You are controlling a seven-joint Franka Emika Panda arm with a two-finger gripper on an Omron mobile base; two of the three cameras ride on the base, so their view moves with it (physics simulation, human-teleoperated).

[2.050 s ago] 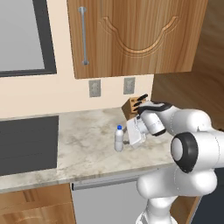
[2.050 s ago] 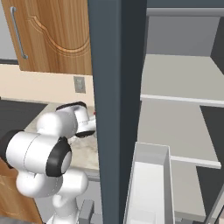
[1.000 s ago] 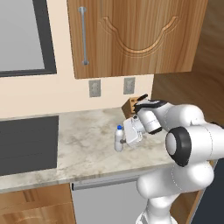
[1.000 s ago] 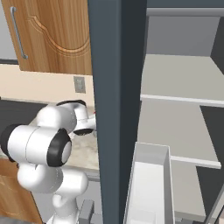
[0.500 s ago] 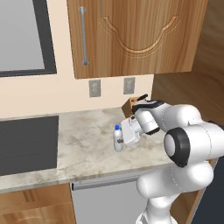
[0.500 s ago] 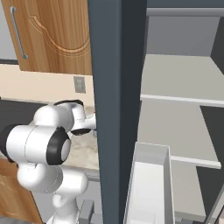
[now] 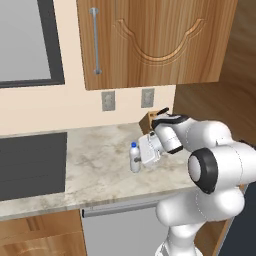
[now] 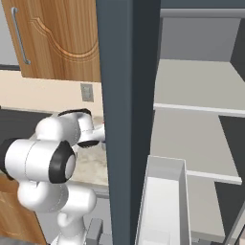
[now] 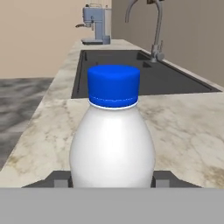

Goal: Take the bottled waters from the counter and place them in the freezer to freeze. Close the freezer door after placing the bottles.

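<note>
We are closing the gripper [image 7: 138,161] around the blue-capped bottle [image 7: 134,158], which is standing upright on the counter [image 7: 95,167] near the knife block [image 7: 151,120]; the fingers [image 9: 162,179] are sitting against its sides, though we are not sure the grip is firm. We are aiming to squeeze evenly at mid-body and lift straight up before swinging toward the open freezer [image 8: 201,91].
</note>
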